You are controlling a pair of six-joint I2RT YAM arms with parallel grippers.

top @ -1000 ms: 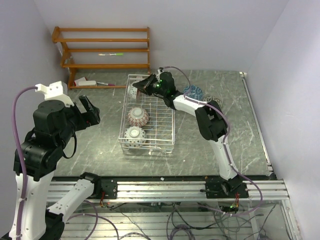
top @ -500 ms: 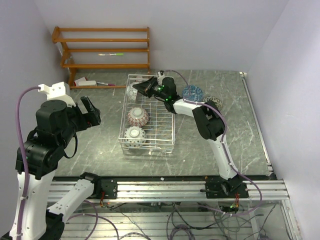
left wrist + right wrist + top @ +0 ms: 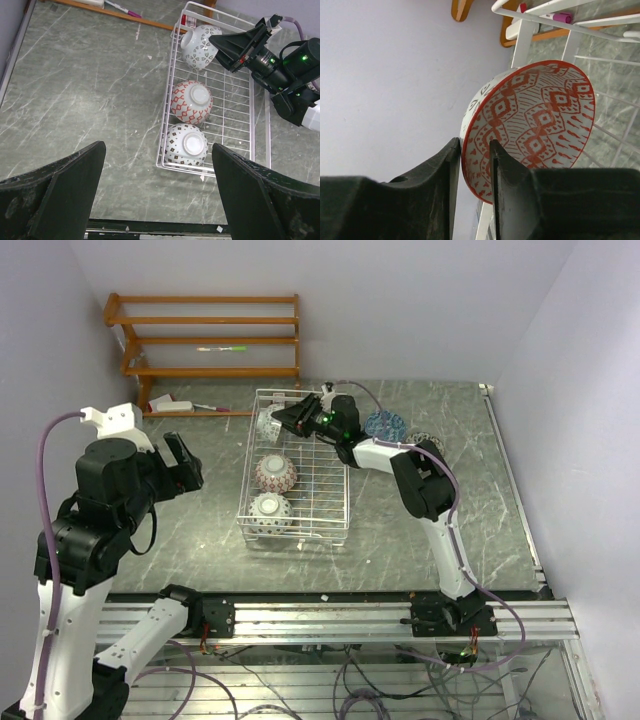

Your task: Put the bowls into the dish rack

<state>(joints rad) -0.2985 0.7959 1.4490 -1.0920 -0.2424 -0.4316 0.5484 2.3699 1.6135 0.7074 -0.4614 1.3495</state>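
White wire dish rack (image 3: pixel 312 502) stands lengthwise on the dark marbled table (image 3: pixel 200 530). It holds 3 bowls in a line along its left side: grey-white bowl (image 3: pixel 270 508) nearest, foot ring up; red-patterned bowl (image 3: pixel 276 473) in the middle; third bowl (image 3: pixel 263 425) at the far end, tilted on its edge. Right gripper (image 3: pixel 288 417) is at that far bowl; jaws starting to open on its rim. 2 bowls sit outside, right of the rack: blue bowl (image 3: pixel 385 425) and a dark-patterned bowl (image 3: pixel 432 440) partly behind the right arm. Left gripper (image 3: pixel 180 462) hangs well left of the rack. Orange wooden shelf (image 3: pixel 205 340) stands at the back wall.
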